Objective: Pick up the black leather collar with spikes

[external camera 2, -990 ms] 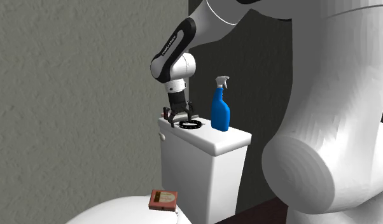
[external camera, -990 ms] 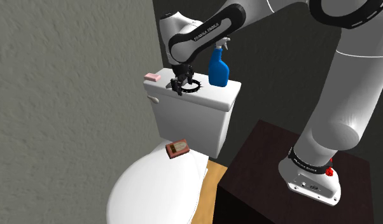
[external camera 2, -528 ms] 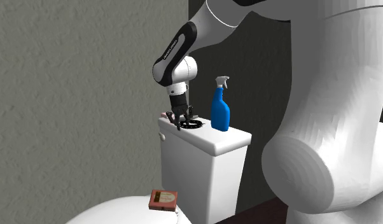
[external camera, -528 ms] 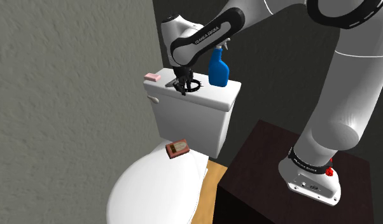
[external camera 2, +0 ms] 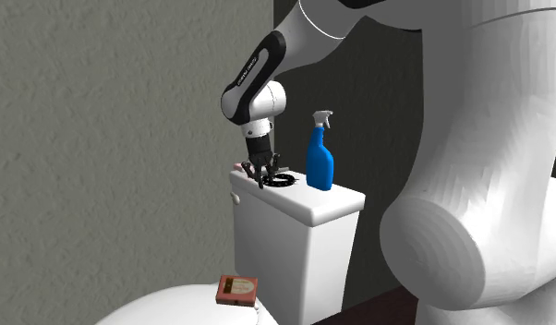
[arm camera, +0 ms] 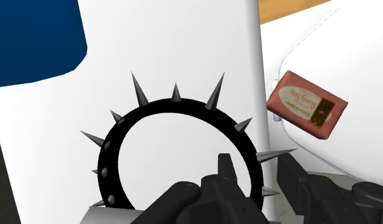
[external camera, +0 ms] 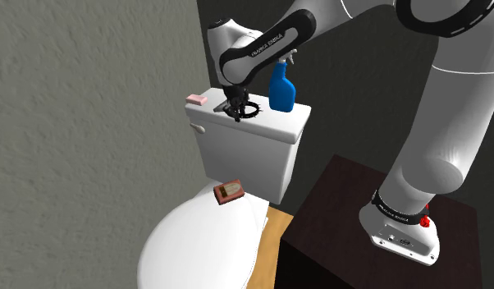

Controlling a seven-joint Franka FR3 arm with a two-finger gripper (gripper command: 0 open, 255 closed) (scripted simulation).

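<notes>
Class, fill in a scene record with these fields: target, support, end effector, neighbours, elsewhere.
target: collar, black with spikes, lying flat
support: tank lid, white
end effector: open, down at the collar, one finger inside the ring and one outside
neighbours: blue spray bottle and pink block, both on the tank lid
elsewhere: reddish box on the seat cover

I am in a home bathroom. Before me stands a white toilet: its tank (external camera: 252,152) is set against a rough grey plastered wall (external camera: 81,123), with its closed lid (external camera: 196,246) below. A blue spray bottle (external camera: 281,89) and a small pink bar (external camera: 196,99) sit on the tank top, and a strip of wooden floor (external camera: 274,234) shows beside the bowl.
</notes>
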